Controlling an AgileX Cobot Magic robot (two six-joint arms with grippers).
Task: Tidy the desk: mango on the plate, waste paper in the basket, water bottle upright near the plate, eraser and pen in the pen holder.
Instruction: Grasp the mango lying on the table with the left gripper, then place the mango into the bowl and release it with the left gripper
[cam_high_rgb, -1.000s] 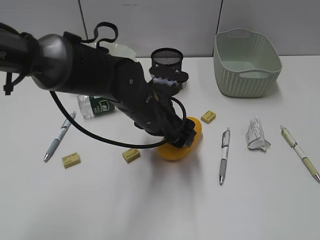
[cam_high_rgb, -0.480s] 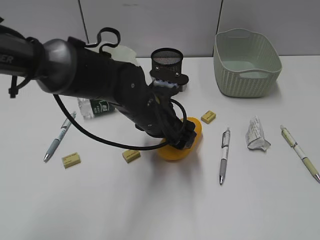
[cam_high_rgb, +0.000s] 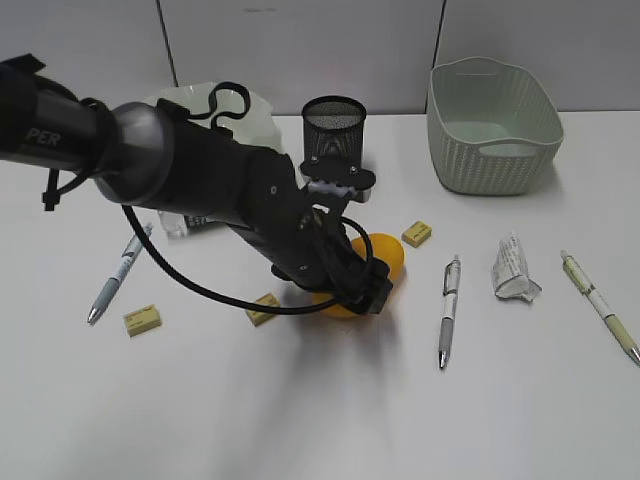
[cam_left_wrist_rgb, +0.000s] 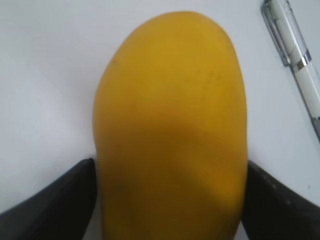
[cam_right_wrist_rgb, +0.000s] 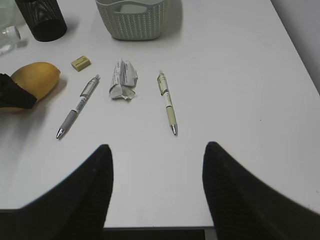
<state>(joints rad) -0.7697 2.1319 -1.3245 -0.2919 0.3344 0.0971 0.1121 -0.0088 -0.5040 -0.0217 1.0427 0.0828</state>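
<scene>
Since the earlier frame my left arm has swung lower and covers more of the mango (cam_high_rgb: 378, 258); the plate (cam_high_rgb: 262, 118) behind it now shows more. On the left wrist camera the left end effector (cam_left_wrist_rgb: 170, 200) brackets the fruit, one finger (cam_left_wrist_rgb: 60, 200) at each side of it; the fingers look pressed to the skin, though the blur keeps me from being sure of a firm grip. The mango lies on the bench (cam_high_rgb: 300, 400), well apart from the plate. My right end effector (cam_right_wrist_rgb: 157, 195) hangs open over bare bench, holding nothing. The waste paper (cam_high_rgb: 513, 268) lies between two pens, with the basket (cam_high_rgb: 492, 125) behind it. The pen holder (cam_high_rgb: 334, 125) stands beside the plate. The water bottle (cam_high_rgb: 178, 222) is mostly hidden by the arm.
</scene>
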